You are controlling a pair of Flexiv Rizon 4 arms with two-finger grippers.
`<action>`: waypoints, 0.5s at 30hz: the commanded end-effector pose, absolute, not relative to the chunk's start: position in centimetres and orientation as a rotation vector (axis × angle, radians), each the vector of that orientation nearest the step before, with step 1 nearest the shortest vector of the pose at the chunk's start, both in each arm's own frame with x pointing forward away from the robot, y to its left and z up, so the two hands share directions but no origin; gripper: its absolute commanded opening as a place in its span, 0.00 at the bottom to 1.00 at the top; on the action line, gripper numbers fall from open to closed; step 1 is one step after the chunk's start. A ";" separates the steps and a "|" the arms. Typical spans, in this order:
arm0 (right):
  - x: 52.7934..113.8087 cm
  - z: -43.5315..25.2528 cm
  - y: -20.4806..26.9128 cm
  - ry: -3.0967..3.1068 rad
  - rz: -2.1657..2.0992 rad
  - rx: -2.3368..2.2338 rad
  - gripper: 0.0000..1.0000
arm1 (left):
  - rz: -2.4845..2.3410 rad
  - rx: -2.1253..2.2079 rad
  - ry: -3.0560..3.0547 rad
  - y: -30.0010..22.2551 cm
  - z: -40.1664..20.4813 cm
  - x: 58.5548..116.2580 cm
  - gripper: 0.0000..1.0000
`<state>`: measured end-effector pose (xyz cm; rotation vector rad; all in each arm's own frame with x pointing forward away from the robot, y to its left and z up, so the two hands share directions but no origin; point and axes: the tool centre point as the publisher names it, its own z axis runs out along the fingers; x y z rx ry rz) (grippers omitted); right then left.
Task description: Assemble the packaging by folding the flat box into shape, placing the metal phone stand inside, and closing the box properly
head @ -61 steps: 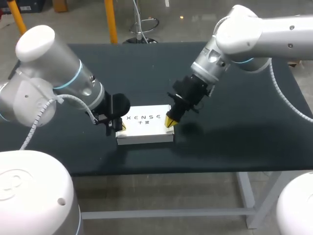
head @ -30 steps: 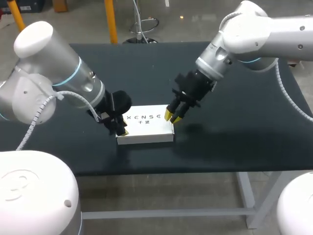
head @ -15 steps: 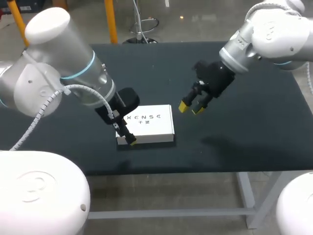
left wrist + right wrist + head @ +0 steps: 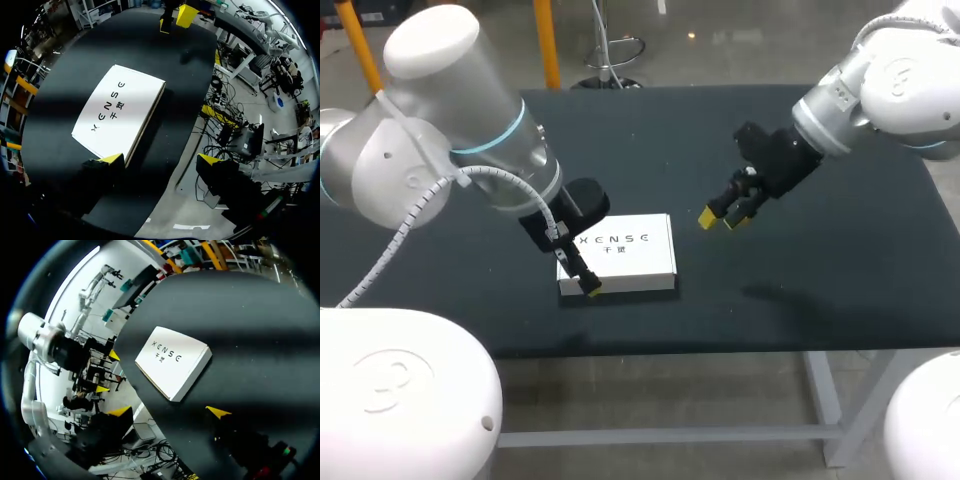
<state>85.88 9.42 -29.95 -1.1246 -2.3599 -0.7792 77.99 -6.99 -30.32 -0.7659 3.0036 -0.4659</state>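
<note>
In the head view the flat white cardboard box (image 4: 620, 255) lies shut on the dark table (image 4: 790, 290) near its front edge, the left gripper (image 4: 584, 284) stands at the box's front left corner, and the right gripper (image 4: 724, 217) hangs open and empty well off to the box's right; no metal stand shows, so I cannot tell whether it is inside. In the left wrist view the left gripper (image 4: 160, 160) is spread wide, holding nothing, with one yellow tip just beside the box (image 4: 120, 117) corner; it would do best to lift straight clear, lest that finger drag the box or spring the lid. In the right wrist view the box (image 4: 172, 360) lies ahead of the right gripper (image 4: 169, 412), whose fingers gape; the lid looks flush, worth confirming. The lid bears a line of dark spaced letters with small characters beneath, left unread here; I see no other label
</note>
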 end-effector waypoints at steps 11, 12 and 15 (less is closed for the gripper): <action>87.1 -29.2 1.6 -2.622 -1.378 -0.986 1.00 | -0.385 -1.415 2.805 -10.1 -31.3 74.7 1.00; 87.2 -29.3 1.4 -2.662 -1.399 -0.964 1.00 | -0.379 -1.444 2.785 -10.2 -31.5 74.5 1.00; 87.4 -29.4 1.1 -2.822 -1.402 -0.883 1.00 | -0.332 -1.572 2.768 -10.7 -32.0 74.0 1.00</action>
